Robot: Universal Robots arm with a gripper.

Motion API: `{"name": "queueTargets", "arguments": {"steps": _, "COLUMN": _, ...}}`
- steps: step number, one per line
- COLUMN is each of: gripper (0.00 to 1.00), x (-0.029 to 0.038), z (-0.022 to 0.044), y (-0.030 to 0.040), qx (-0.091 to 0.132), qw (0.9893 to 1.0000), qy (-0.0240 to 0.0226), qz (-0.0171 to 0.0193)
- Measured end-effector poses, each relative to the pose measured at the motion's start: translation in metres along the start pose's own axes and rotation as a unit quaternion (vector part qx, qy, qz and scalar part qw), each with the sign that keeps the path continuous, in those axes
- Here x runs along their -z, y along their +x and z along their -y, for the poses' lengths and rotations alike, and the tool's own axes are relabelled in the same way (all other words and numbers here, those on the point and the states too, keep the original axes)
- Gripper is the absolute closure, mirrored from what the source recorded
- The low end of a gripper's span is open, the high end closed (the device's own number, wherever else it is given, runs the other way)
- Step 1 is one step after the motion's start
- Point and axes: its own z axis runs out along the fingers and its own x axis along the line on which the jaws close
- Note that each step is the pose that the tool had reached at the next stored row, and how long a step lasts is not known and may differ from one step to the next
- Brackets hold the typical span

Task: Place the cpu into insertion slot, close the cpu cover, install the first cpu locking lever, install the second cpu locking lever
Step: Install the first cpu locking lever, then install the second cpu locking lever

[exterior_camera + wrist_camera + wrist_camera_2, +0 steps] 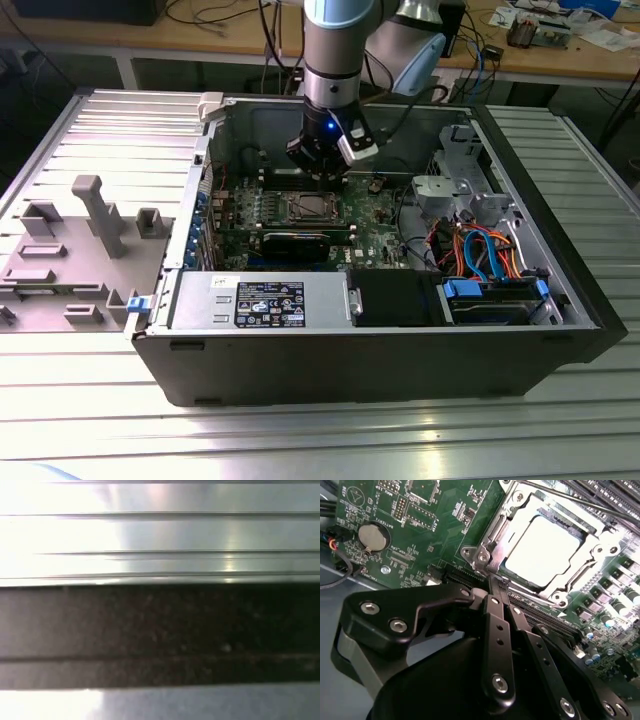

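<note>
One computer case [300, 330]: lies on its side on the ribbed metal surface [320, 430], open face up, likely so the arm can reach the board from above.
Arm [335, 45]: comes down nearly upright into the case, wrist pointing at the board, just behind the socket as the exterior view shows it.
Green circuit board [375, 215]: flat on the case floor; the socket sits near its middle.
Power-supply box [260, 300]: against the near wall of the case, in front of the socket and apart from it.
End effector [492, 582]: fingers drawn together with nothing between them; tips at the socket's corner, beside the frame's edge. My reading is that the closed tips serve for pushing, not grasping.
Insertion slot [540, 550]: in the second wrist view, just beyond the fingertips.
Cpu cover [495, 525]: the silvery frame appears to lie down flat around the chip, its window leaving the chip's top bare.
Cpu [542, 547]: seated in the socket, metal top up, so placing looks done.
Locking lever [570, 497]: a thin rod along the socket's far side; whether it is latched I cannot tell.
Coin battery [372, 537]: on the board, well to the side of the socket.
</note>
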Motion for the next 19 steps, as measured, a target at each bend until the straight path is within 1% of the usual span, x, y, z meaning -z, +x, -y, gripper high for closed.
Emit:
{"name": "queueTargets", "arguments": {"steps": 2, "gripper": 0.89, "x": 0.0000, "z": 0.0001, "y": 0.0000, "qx": 0.000, "qw": 1.0000, "qy": -0.0001, "qz": 0.0000}}
{"name": "queueTargets", "arguments": {"steps": 5, "gripper": 0.89, "x": 0.0002, "z": 0.0024, "y": 0.0000, "qx": 0.000, "qw": 1.0000, "qy": 0.0001, "qz": 0.0000}}
{"name": "queueTargets", "arguments": {"steps": 14, "gripper": 0.89, "x": 0.0003, "z": 0.0037, "y": -0.0001, "qx": 0.000, "qw": 1.0000, "qy": 0.0001, "qz": 0.0000}}
{"name": "queueTargets", "arguments": {"steps": 19, "gripper": 0.89, "x": 0.0004, "z": 0.0057, "y": -0.0001, "qx": 0.000, "qw": 1.0000, "qy": 0.0001, "qz": 0.0000}}
